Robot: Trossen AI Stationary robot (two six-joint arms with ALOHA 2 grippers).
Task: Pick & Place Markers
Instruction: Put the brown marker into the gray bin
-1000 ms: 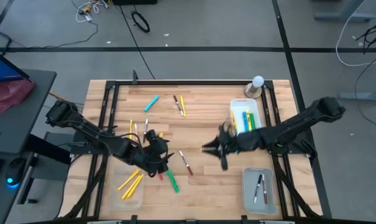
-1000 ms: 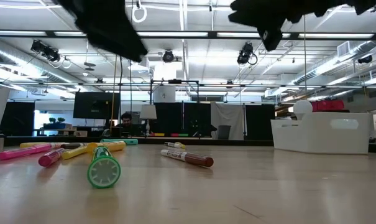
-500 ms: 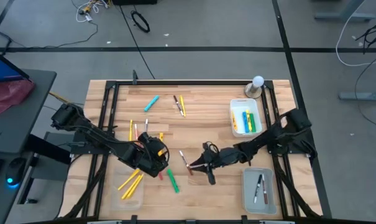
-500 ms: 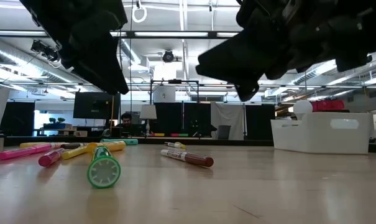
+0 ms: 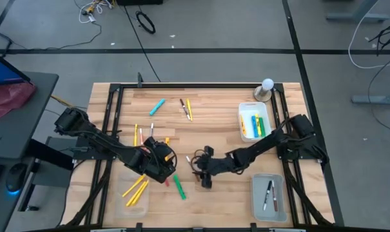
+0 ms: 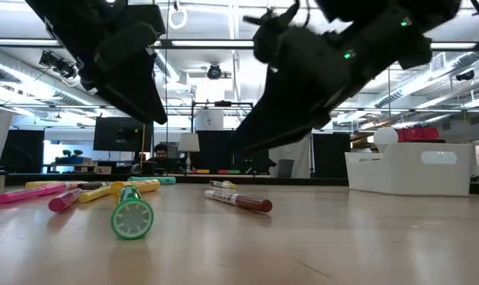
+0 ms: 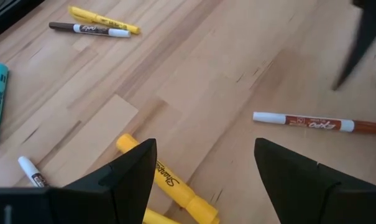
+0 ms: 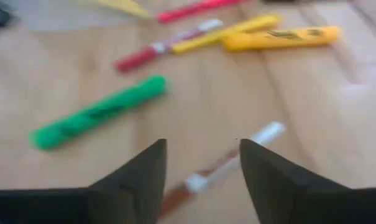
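Observation:
Markers lie scattered on the wooden table. A white marker with a dark red cap [image 8: 220, 163] lies just below and between the fingers of my right gripper [image 8: 203, 146], which hangs open over it near the table's middle [image 5: 203, 173]. Left of it lie a green marker [image 5: 180, 187] and a pink one. My left gripper [image 5: 159, 164] hovers open above a yellow marker [image 7: 169, 183]. More yellow markers [image 5: 136, 187] lie at the near left, and others [image 5: 185, 108] at the far side.
A clear tray [image 5: 254, 122] at the far right holds coloured markers. Another tray [image 5: 267, 195] at the near right holds two. A third tray [image 5: 131, 196] sits at the near left. A white ball on a stand [image 5: 265, 89] is at the far right corner.
My right gripper has swung from the table's right toward its middle and come down low over the white marker with the dark red cap. My left gripper has dropped a little over the markers at the left. No marker has moved.

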